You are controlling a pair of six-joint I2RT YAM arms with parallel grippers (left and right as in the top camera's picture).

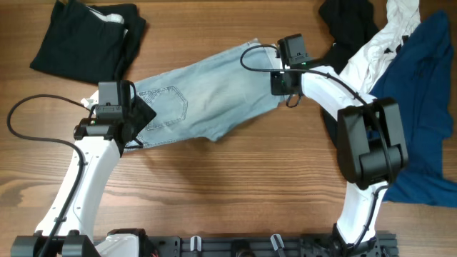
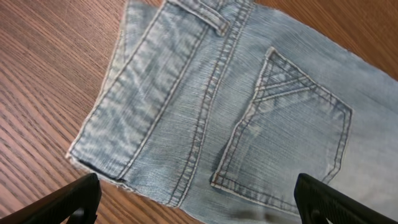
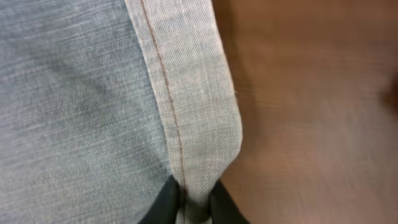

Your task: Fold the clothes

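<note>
Pale-blue denim shorts (image 1: 203,96) lie flat across the middle of the table, waistband end at the left, hemmed leg end at the right. My left gripper (image 1: 128,121) is open above the waistband corner; the left wrist view shows the waistband (image 2: 149,99) and a back pocket (image 2: 289,140) between its spread fingers (image 2: 196,202). My right gripper (image 1: 275,78) is shut on the leg hem (image 3: 199,112), pinching the fold at the bottom of the right wrist view (image 3: 191,202).
A folded black garment (image 1: 86,39) lies at the back left. A heap of black (image 1: 350,25), white (image 1: 382,43) and deep-blue (image 1: 421,100) fabric lies at the right. Bare wooden table (image 1: 235,193) lies in front of the shorts.
</note>
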